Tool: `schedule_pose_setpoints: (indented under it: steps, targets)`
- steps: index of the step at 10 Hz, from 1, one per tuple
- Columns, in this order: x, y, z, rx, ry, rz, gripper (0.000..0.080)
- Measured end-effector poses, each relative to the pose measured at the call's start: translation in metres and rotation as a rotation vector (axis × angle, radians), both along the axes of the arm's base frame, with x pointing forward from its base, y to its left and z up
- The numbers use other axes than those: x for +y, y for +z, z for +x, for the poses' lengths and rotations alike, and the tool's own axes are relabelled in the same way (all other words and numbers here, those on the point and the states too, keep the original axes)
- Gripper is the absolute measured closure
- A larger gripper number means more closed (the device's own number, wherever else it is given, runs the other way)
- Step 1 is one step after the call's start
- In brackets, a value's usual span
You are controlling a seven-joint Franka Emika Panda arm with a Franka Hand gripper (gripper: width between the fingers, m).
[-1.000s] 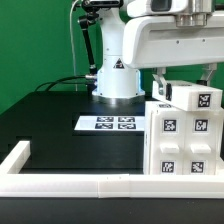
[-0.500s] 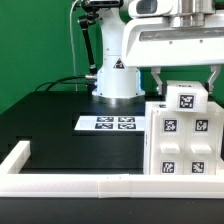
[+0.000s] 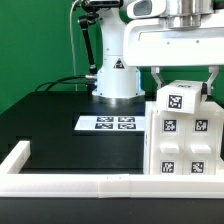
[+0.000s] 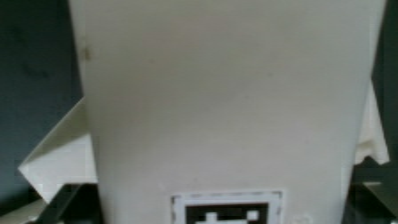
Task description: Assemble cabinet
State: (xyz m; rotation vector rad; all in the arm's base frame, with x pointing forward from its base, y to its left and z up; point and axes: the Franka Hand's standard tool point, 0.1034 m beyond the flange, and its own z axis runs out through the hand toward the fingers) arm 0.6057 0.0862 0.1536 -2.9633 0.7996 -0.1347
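Note:
The cabinet (image 3: 184,140) is a white box body at the exterior view's right, with several square tags on its front face. A smaller white tagged part (image 3: 181,99) sits on top of it, between my fingers. My gripper (image 3: 185,86) reaches down from above and is shut on this part, one finger (image 3: 160,80) on each side. In the wrist view the white part (image 4: 222,100) fills most of the picture, with a tag (image 4: 231,208) at its near end. My fingertips show at the bottom left and right there.
The marker board (image 3: 106,123) lies flat on the black table in front of the robot base (image 3: 117,78). A long white border rail (image 3: 70,186) runs along the front edge and turns up at the left corner (image 3: 14,158).
The held white part has turned, so its tag now faces the camera at a slight angle. The gripper turned with it.

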Motion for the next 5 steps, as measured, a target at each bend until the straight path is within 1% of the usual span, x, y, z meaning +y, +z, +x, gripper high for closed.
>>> schedule_pose_setpoints:
  steps: [1, 3, 5]
  targets:
    - [0.0002, -0.0002, -0.0003, -0.012, -0.126, 0.020, 0.0240]
    - [0.0020, 0.0007, -0.0005, -0.019, -0.307, 0.043, 0.0240]
    - [0.0019, 0.0006, 0.0003, -0.011, -0.526, 0.087, 0.0240]
